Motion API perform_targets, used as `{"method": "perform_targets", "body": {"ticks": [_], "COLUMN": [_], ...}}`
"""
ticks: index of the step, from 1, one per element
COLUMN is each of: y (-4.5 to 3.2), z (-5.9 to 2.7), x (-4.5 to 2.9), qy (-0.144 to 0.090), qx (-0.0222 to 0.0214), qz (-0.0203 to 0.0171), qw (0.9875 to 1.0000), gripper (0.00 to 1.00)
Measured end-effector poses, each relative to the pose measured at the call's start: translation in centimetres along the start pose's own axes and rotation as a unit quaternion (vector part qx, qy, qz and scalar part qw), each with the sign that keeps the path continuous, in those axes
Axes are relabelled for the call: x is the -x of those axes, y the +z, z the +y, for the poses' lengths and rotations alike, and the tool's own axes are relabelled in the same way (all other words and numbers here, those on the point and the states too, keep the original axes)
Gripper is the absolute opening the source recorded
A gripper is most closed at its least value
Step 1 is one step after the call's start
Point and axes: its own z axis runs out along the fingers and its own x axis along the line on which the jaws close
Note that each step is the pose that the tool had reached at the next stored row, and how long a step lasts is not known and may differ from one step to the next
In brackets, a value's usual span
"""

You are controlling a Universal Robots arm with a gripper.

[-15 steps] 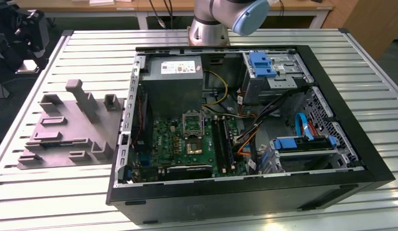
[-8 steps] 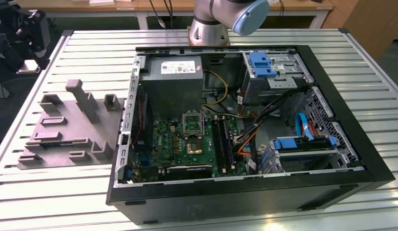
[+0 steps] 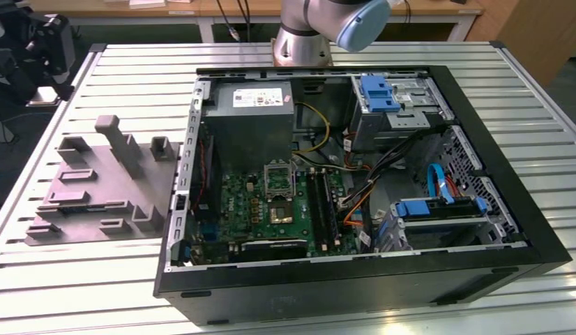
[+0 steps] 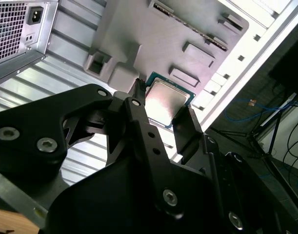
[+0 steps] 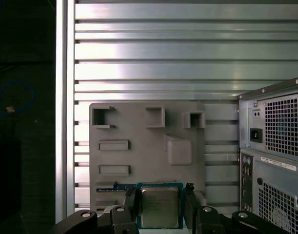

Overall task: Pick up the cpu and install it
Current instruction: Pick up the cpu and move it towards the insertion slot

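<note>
In both wrist views the cpu [image 4: 164, 101] [image 5: 159, 208], a flat square chip with a dull silver top and a thin teal rim, sits between the two black fingers of my gripper [image 4: 163, 111] [image 5: 160, 201]. The gripper is shut on the cpu, one finger [image 4: 138, 105] [image 5: 130, 201] against each side. It hangs high over the grey plastic fixture [image 4: 153, 39] [image 5: 139, 129] [image 3: 93, 192], near one of its edges. In the exterior view the open computer case [image 3: 362, 279] lies on its side, with the silver-framed socket [image 3: 279, 179] on the green motherboard.
The slatted aluminium table [image 3: 84, 293] [image 5: 163, 53] carries the fixture on the exterior view's left and the case on its right. The case's rear panel [image 5: 275, 146] [image 4: 17, 29] stands beside the fixture. Cables, drive bays and a power supply [image 3: 251, 118] crowd the case. The arm's base [image 3: 302, 42] stands behind it.
</note>
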Motion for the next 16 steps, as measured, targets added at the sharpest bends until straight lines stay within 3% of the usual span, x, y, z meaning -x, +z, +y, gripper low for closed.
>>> {"method": "perform_targets", "body": {"ticks": [16], "y": [0.0], "z": [0.02], "x": [0.62], "qy": [0.0], "qx": [0.0], "qz": [0.0001], "qw": [1.0], "gripper": [0.47]}}
